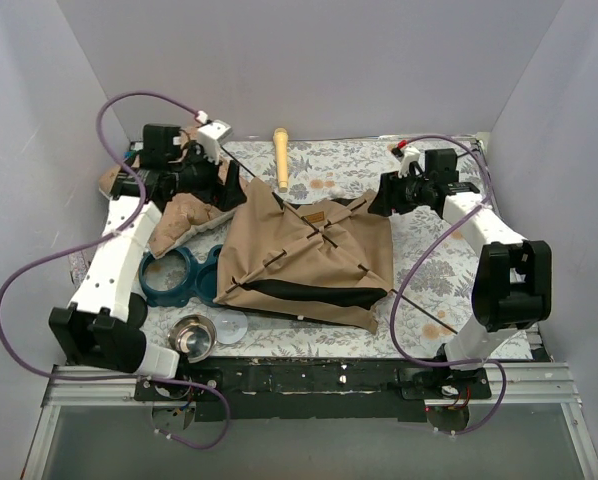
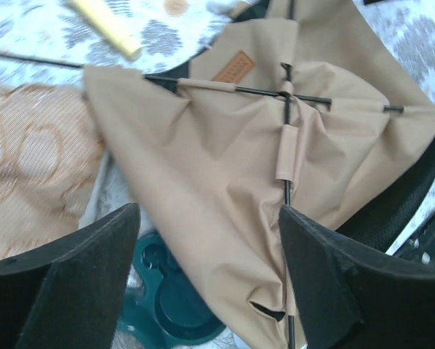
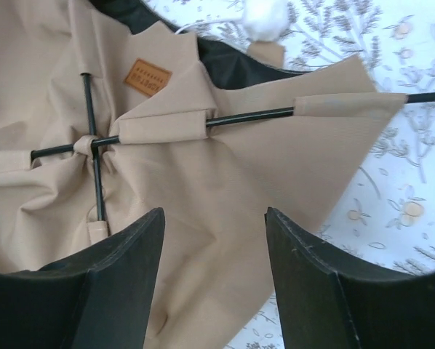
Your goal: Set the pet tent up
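Left gripper (image 2: 209, 218): jaws spread wide, nothing between them, poised over the left part of the pet tent (image 1: 314, 255). Right gripper (image 3: 214, 218): jaws likewise apart, holding nothing, over the tent's far right corner.

- Table cover (image 1: 434, 260): pale floral cloth under everything listed.
- Pet tent: tan fabric shell, lying slumped and creased at the middle of the table, between the two arms. Black trim shows along its near edge.
- Poles (image 3: 94, 142): thin, black, threaded through tan sleeves, crossing at a knot on top of the shell.
- Cushion (image 1: 184, 215): beige-pink, patterned, left of the tent, partly under the left arm.
- Bowl holder (image 1: 179, 278): teal, two rings, near left, its right ring tucked under the tent's edge.
- Metal bowl (image 1: 194, 335): near left, just beyond the left arm's base.
- Yellow stick (image 1: 280, 157): far side, just beyond the tent.
- Label (image 3: 147, 77): small brown patch beside the pole crossing.
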{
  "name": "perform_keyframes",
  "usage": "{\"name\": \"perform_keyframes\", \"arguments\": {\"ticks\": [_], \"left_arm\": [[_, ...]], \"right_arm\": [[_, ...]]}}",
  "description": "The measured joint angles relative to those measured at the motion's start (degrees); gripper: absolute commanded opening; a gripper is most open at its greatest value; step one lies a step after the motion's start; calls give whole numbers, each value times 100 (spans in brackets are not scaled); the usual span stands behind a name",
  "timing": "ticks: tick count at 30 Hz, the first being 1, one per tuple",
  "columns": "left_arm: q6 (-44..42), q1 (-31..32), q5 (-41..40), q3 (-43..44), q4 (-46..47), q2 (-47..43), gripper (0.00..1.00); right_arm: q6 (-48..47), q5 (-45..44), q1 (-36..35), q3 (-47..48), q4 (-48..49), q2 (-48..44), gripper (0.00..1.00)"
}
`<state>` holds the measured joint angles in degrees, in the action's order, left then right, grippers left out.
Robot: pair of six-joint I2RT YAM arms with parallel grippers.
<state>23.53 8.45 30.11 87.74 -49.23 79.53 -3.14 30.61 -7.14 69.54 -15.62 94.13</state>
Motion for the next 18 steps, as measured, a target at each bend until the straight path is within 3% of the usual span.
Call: {"name": "perform_keyframes", "arguments": {"ticks": [3,10,18], "left_arm": [[9,444,131,181,17,533,44],[-125,1252,195,48,-396,1495,25],[-136,1690,280,-684,-863,1460,23]], "right_arm": [[101,216,-90,0,33,74,61],[-11,503,-859,249,74,94,59],[227,568,-1394,-293,164,85,59]]}}
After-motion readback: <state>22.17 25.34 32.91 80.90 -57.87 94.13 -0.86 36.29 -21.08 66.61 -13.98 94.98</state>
